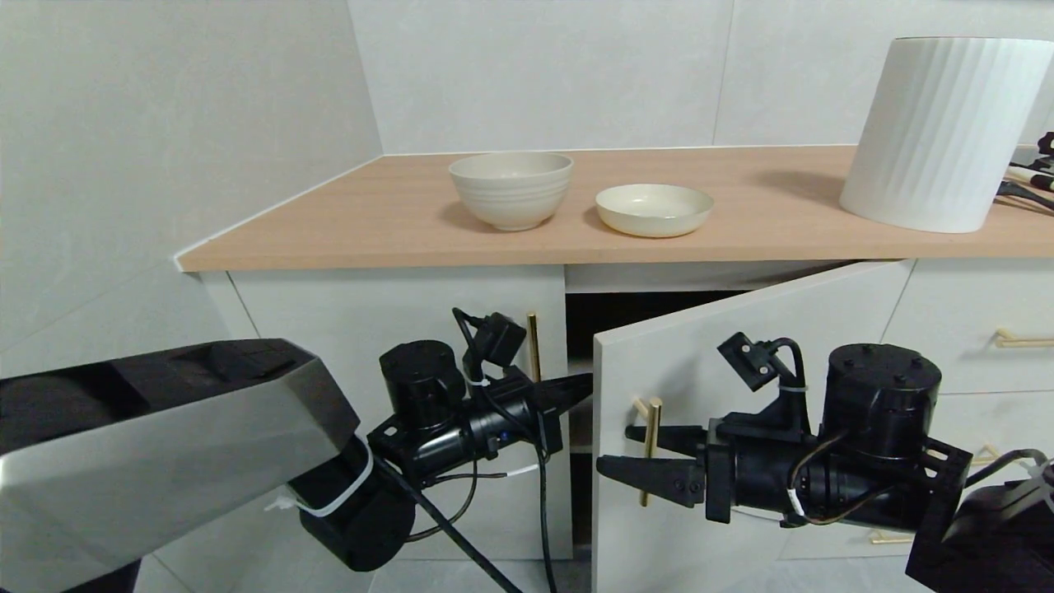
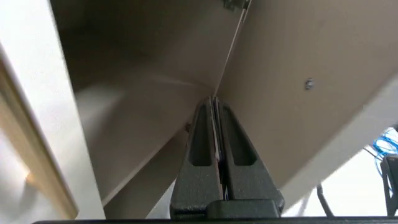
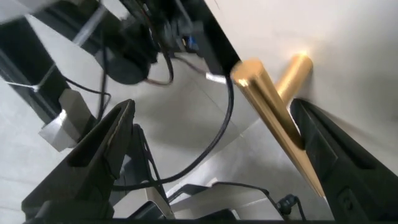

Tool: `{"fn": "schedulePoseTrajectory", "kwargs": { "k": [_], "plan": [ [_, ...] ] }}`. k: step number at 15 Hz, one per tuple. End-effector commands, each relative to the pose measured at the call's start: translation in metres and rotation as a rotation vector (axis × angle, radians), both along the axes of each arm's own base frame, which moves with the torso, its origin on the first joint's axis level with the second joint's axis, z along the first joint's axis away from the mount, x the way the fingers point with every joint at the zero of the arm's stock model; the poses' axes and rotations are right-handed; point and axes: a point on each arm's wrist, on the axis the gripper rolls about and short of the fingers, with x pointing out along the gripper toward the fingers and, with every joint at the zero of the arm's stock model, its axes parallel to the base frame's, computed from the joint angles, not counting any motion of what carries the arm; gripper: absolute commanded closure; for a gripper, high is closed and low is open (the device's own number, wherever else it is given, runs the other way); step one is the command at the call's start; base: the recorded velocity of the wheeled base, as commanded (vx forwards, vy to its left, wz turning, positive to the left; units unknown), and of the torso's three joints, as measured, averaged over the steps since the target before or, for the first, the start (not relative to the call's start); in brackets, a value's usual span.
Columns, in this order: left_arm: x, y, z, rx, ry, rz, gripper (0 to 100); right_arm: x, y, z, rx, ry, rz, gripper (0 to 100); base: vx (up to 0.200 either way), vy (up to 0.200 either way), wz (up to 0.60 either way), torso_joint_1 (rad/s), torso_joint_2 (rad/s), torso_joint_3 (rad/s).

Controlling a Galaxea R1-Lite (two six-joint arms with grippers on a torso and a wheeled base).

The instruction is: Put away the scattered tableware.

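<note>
On the wooden countertop stand a deep cream bowl and, to its right, a shallow cream dish. Below them, the right cabinet door stands partly open. My right gripper is open in front of that door, with the gold door handle between its fingers; the right wrist view shows the handle in the gap of the gripper, not clamped. My left gripper is shut and empty, its tip in the dark gap at the door's free edge. The left wrist view looks past the gripper into the cabinet.
A tall white ribbed container stands at the counter's right, with dark utensils behind it. The left cabinet door is closed, with its own gold handle. Drawers with gold handles lie to the right. Tiled walls close off the left and back.
</note>
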Motion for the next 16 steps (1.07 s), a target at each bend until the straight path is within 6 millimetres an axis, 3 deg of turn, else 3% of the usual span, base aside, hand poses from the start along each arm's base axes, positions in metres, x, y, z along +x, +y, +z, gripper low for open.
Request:
{"fn": "schedulePoseTrajectory", "kwargs": {
  "k": [1, 5, 7, 10, 12, 14, 16],
  "plan": [
    [0.005, -0.01, 0.007, -0.015, -0.023, -0.017, 100, 0.001, -0.002, -0.001, -0.009, -0.014, -0.043, 0, 0.0, 0.0, 0.0, 0.0, 0.0, 0.0],
    [-0.004, -0.027, 0.011, -0.006, -0.008, -0.064, 100, 0.005, -0.013, -0.002, -0.069, -0.111, -0.234, 0, 0.0, 0.0, 0.0, 0.0, 0.0, 0.0],
    [-0.002, -0.028, 0.019, -0.005, -0.007, -0.066, 100, 0.002, -0.029, 0.002, -0.069, -0.131, -0.279, 0, 0.0, 0.0, 0.0, 0.0, 0.0, 0.0],
    [-0.003, -0.029, 0.025, -0.014, -0.02, -0.061, 100, -0.019, -0.052, 0.011, -0.081, -0.172, -0.305, 0, 0.0, 0.0, 0.0, 0.0, 0.0, 0.0],
    [-0.005, -0.028, 0.019, 0.0, 0.001, -0.064, 100, -0.034, -0.061, 0.013, -0.097, -0.191, -0.299, 0, 0.0, 0.0, 0.0, 0.0, 0.0, 0.0],
    [-0.011, -0.035, 0.017, 0.003, 0.006, -0.086, 100, -0.039, -0.065, 0.007, -0.157, -0.205, -0.309, 0, 0.0, 0.0, 0.0, 0.0, 0.0, 0.0],
    [-0.017, -0.041, 0.019, 0.0, 0.003, -0.101, 100, -0.043, -0.062, 0.005, -0.225, -0.211, -0.441, 0, 0.0, 0.0, 0.0, 0.0, 0.0, 0.0]
  ]
}}
